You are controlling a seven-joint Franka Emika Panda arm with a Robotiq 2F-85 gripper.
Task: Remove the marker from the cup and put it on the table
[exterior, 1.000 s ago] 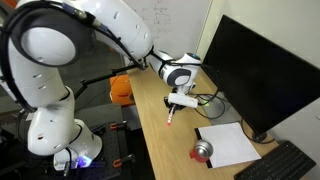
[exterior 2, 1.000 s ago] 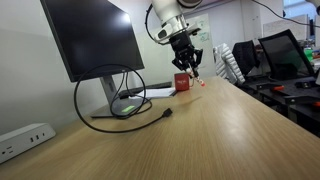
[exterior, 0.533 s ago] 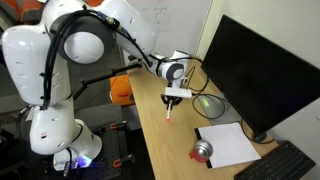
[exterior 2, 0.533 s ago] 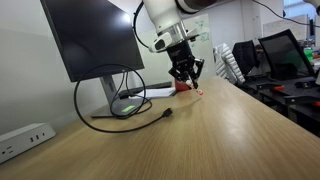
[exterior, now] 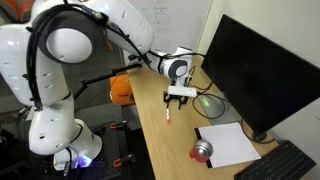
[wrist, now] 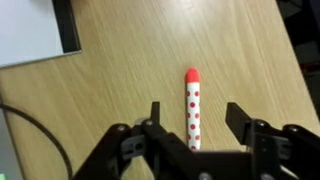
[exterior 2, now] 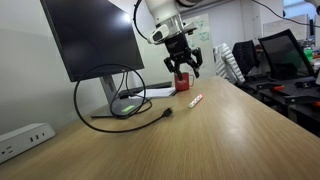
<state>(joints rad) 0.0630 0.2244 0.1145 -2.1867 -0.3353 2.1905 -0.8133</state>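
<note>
We see the marker (wrist: 192,108) lying flat on the table (wrist: 110,70), right between the jaws and below them, not touching; our gripper (wrist: 197,118) is wide open and holds nothing; the cup (exterior: 203,152) sits well apart from the jaws; we think the job is almost done; only lifting away is left.

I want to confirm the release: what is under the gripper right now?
The marker lies flat on the table beneath the open gripper, touching neither finger. In the wrist view, the gripper's body covers the marker's near end.
</note>
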